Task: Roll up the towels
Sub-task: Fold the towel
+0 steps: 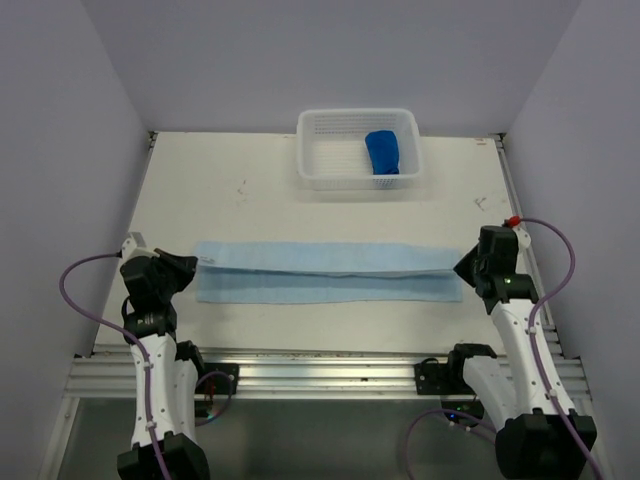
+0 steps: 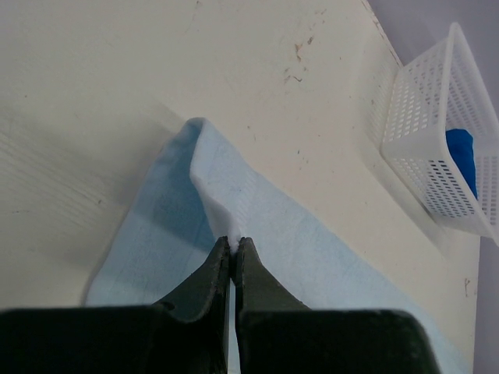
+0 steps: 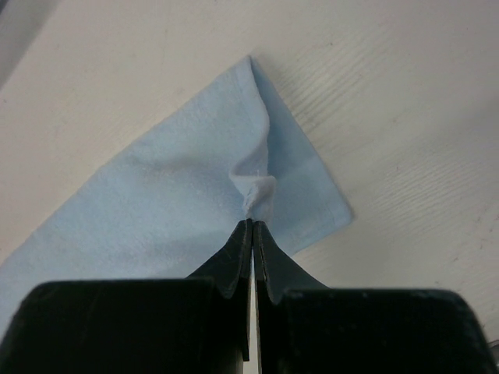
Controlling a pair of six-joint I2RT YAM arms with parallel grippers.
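The pale sky blue towel (image 1: 330,272) lies as a long folded strip across the table's near half. My left gripper (image 1: 192,264) is shut on its left end; in the left wrist view the fingertips (image 2: 234,241) pinch a raised fold of the towel (image 2: 234,195). My right gripper (image 1: 465,268) is shut on its right end; in the right wrist view the gripper (image 3: 252,224) pinches a bunched corner of the towel (image 3: 171,187). The dark royal blue towel (image 1: 384,152) lies rolled up inside the basket and shows through the basket wall in the left wrist view (image 2: 461,156).
A white perforated plastic basket (image 1: 315,150) stands at the back centre of the table, also in the left wrist view (image 2: 425,125). The table (image 1: 240,200) is cream-coloured, with grey walls on three sides and a metal rail along its near edge.
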